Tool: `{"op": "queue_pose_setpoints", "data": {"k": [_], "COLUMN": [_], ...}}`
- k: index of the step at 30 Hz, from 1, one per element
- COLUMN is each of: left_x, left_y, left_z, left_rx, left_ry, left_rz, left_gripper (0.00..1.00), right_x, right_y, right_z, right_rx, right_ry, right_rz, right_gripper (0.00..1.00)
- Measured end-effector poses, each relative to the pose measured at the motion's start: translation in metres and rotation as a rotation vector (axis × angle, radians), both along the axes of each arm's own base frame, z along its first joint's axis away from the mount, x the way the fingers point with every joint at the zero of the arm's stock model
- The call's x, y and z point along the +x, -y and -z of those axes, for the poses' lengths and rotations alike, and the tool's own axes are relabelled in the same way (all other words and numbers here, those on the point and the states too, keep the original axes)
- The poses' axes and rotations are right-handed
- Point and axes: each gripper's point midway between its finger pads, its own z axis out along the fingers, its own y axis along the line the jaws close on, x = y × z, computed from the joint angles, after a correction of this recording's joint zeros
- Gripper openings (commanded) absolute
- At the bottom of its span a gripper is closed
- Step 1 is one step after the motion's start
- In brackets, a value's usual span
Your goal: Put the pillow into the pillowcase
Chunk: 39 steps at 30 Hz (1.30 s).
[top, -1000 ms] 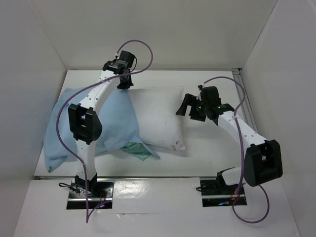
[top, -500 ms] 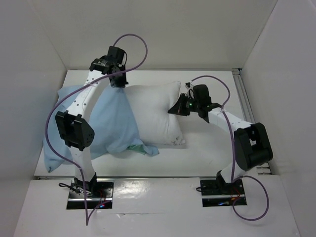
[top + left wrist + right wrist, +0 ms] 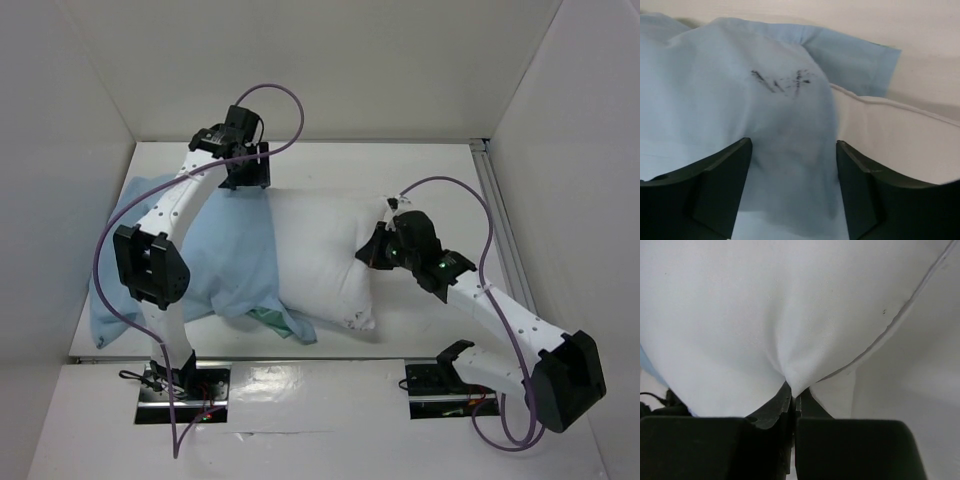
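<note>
Right claw (image 3: pixel 794 392): is clamping shut on a pinch of white fabric at the right-hand end of the pillow (image 3: pixel 320 250), just beside its piped seam.
Pillow from right claw: is stretching away to this claw's left, its long axis running left to right across the table (image 3: pixel 420 170).
Pillow's left end: is lying beneath the light blue cloth of the pillowcase (image 3: pixel 225 250); whether it is truly inside or only covered, I cannot tell.
Left claw (image 3: pixel 793 145): is hovering with jaws spread wide and holding nothing, right above the pillowcase's far edge, where the blue cloth is overlapping the pillow's far left corner.
Pillowcase: is lying limp on the left half of the table, blue face up, dark scribbled marks (image 3: pixel 782 82) near the left claw, a strip of sea-green lining (image 3: pixel 268 316) peeking out at the near edge.
Nearer arm: the left is nearer the pillowcase mouth, the right nearer the bare pillow end.
Coming move, as a judgement: the sack is lying leftward along the pillow's own axis, so feeding probably means the right claw pushing left while the left claw is retaking the cloth edge.
</note>
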Motion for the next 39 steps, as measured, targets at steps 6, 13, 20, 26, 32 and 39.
{"op": "queue_pose_setpoints", "data": {"k": [6, 13, 20, 26, 32, 39], "left_x": [-0.003, -0.007, -0.008, -0.018, -0.024, -0.019], "left_y": [0.005, 0.015, 0.025, 0.064, 0.067, 0.039], "left_z": [0.005, 0.006, 0.001, -0.021, -0.016, -0.007], "left_rx": [-0.042, -0.086, -0.115, -0.090, -0.054, 0.042], "left_ry": [-0.025, -0.043, -0.043, 0.022, 0.006, -0.006], "left_rz": [0.024, 0.068, 0.108, 0.185, 0.159, 0.053], "left_gripper": [0.90, 0.71, 0.85, 0.87, 0.72, 0.43], "right_x": [-0.003, -0.003, -0.003, -0.004, -0.005, -0.005], "right_y": [0.023, 0.025, 0.024, 0.023, 0.021, 0.021], "right_z": [0.010, 0.013, 0.015, 0.015, 0.015, 0.015], "right_rx": [-0.099, -0.128, -0.138, -0.141, -0.150, -0.158], "right_ry": [-0.001, 0.007, 0.007, 0.009, 0.013, 0.012], "right_rz": [0.076, 0.084, 0.083, 0.080, 0.077, 0.082], "right_gripper": [0.00, 0.00, 0.00, 0.00, 0.00, 0.00]}}
